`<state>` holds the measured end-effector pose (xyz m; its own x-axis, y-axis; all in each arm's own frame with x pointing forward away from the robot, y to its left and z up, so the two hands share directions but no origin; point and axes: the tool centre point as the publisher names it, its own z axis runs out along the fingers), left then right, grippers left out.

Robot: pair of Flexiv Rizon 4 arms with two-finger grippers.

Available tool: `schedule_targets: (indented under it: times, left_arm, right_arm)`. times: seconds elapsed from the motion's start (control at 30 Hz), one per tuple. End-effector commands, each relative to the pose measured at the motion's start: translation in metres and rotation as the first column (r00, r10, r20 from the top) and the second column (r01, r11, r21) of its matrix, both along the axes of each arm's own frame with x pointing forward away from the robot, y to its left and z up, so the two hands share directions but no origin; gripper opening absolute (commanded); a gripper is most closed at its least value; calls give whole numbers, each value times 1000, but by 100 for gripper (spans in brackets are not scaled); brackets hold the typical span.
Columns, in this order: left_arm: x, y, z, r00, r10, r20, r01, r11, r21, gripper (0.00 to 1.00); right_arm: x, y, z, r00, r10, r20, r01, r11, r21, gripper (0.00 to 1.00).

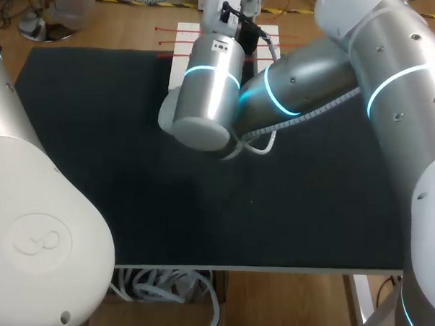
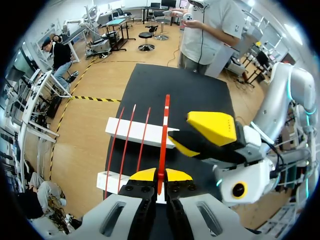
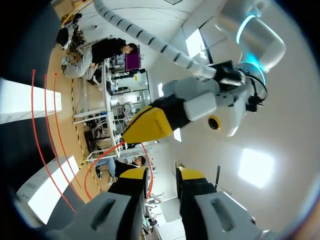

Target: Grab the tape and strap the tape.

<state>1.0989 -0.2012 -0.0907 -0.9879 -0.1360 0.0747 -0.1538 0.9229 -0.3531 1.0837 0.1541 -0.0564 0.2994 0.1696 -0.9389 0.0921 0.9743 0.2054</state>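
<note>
A red strap stands up from my left gripper, whose yellow tips are shut on its lower end. My right gripper sits just beside that strap with its fingers apart, the lower tip close to it. In the right wrist view the strap bends in a loop from my left gripper and runs along the inner side of one finger of my right gripper, which is open. In the head view both grippers are mostly hidden behind my right arm near the table's far edge.
Two white bars lie under the grippers with three more red straps laid across them. In the head view this white rack sits at the far edge of the black mat.
</note>
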Motion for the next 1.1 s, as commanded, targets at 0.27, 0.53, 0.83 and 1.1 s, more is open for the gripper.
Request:
schedule_targets:
  times: [0.27, 0.53, 0.83, 1.1]
  left_arm:
    - [1, -1, 1, 1000, -1, -2, 1, 1000, 5, 0]
    - [1, -1, 1, 1000, -1, -2, 1, 1000, 5, 0]
    - [1, -1, 1, 1000, -1, -2, 1, 1000, 5, 0]
    - [1, -1, 1, 1000, -1, -2, 1, 1000, 5, 0]
  right_arm:
    - [-15, -52, 21, 971, 226, -74, -211, 963, 167, 22]
    - [20, -88, 27, 989, 127, -69, -105, 959, 264, 22]
    - [45, -112, 20, 995, 62, -84, -39, 968, 248, 14]
    - [43, -113, 15, 983, 155, -95, -132, 968, 214, 100]
